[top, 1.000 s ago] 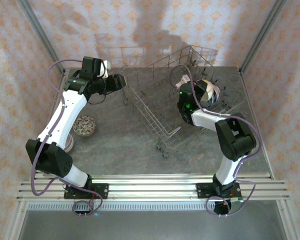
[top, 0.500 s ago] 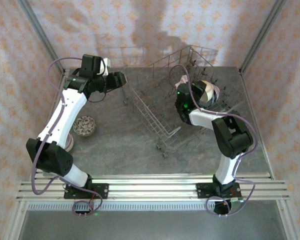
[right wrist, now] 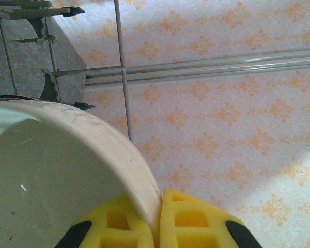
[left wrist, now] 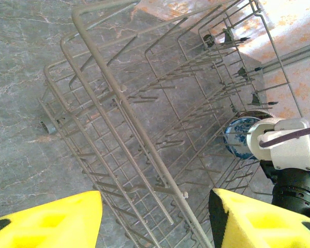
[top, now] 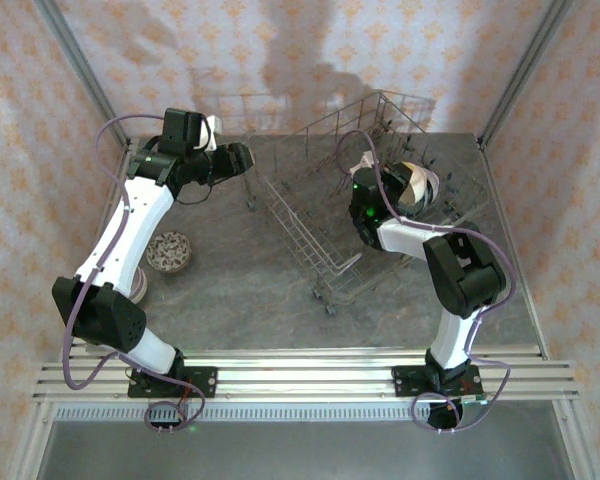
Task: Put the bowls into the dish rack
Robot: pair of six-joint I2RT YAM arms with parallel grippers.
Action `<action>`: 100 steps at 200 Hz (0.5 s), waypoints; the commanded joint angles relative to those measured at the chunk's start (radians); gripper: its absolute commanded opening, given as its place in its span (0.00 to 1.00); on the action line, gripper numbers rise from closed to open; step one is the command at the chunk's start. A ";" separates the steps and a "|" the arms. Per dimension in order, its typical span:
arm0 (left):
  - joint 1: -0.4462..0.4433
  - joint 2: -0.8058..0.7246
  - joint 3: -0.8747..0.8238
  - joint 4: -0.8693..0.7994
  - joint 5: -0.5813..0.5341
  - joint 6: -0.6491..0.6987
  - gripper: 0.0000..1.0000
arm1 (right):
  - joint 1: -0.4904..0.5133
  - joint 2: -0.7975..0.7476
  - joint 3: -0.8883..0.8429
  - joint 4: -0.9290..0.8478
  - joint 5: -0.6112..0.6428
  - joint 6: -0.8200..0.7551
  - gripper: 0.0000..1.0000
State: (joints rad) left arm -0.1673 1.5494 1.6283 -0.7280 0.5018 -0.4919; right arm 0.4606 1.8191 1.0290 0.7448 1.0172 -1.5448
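One cream bowl [right wrist: 51, 170] is shown pinched by its rim between the yellow fingers [right wrist: 188, 219] of the right gripper [right wrist: 157, 201]. One finger is set inside the wall and one outside, and the jaws are closed on that thin edge. From overhead, this gripper is seen inside the far half of the dish rack [top: 310, 215], so the bowl is held within the wire sides. Whether it touches the tines cannot be told.

The left gripper [left wrist: 155, 217] is held with its jaws apart and nothing between them, just outside the rack's left end. A blue-patterned dish [left wrist: 237, 137] is seen among the tines just beside the right wrist; whether this is the held bowl's outer face cannot be told. A speckled bowl [top: 168, 252] is left on the table [top: 250, 290], beside the left arm and well apart from the rack.

Glazed ceramic is judged stiff, smooth and brittle. Such a bowl is light enough for a rim pinch, yet likely to pivot or slip on so small a contact, and knocks against the wire are to be avoided. The rim is judged the best place to take hold, with one finger placed inside. The speckled bowl, apparently mouth up, offers the same edge.
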 commanded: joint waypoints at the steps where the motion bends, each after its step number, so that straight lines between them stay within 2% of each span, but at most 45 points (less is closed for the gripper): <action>1: 0.006 0.011 0.019 0.004 0.018 0.005 0.58 | 0.003 0.037 -0.039 0.010 -0.011 0.025 0.00; 100: 0.009 0.015 0.005 0.022 0.023 0.002 0.58 | 0.009 0.118 -0.034 0.214 0.040 -0.076 0.00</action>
State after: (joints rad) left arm -0.1673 1.5517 1.6283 -0.7273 0.5137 -0.4923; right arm 0.4747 1.8622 1.0027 0.9070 1.0531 -1.6051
